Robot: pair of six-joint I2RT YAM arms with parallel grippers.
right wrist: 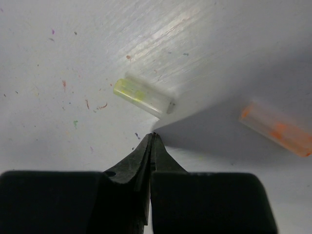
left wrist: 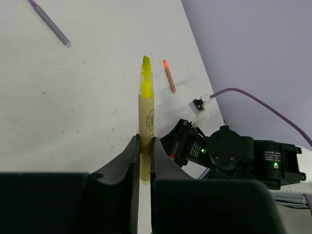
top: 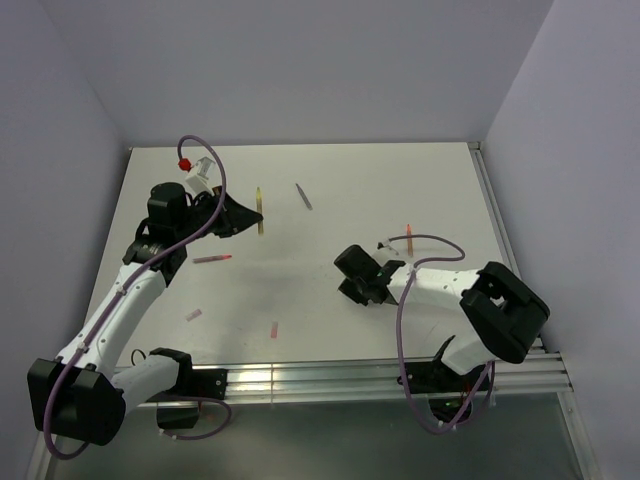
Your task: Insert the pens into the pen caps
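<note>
Gripping the yellow pen (left wrist: 146, 112) near its tail: left gripper (left wrist: 145, 146), fingers clamped on the barrel, felt tip free and pointing away from the wrist. Top view puts it at 10 o'clock on the table (top: 420, 180). It's lifted.

Right gripper (right wrist: 152, 139): fingers pressed together, holding nothing. The yellow cap (right wrist: 144, 96) lies just past the tips at 12 o'clock, apart from them. The orange cap (right wrist: 277, 129) is at 2 o'clock, further off.

Other parts, top view:
- purple pen (top: 303, 196) at 12 o'clock
- orange-red pen (top: 408, 238) at 3 o'clock
- pink-red pen (top: 212, 259) at 9 o'clock
- pale cap (top: 193, 315) at 8 o'clock
- reddish cap (top: 273, 329) at 7 o'clock; may be the same orange one, can't tell

Handling, my read:
- Pen is light, stiff plastic with a smooth barrel. With a tail-end grip it could pivot between the pads under insertion load.
- Cap is tiny, round and translucent, so it will likely roll or skid if nudged. Take it across the middle and leave the mouth clear; the mouth looks to be the 4 o'clock end.

Writing: there's print running along the yellow barrel just above the fingers, too small to read. No brand legible.
</note>
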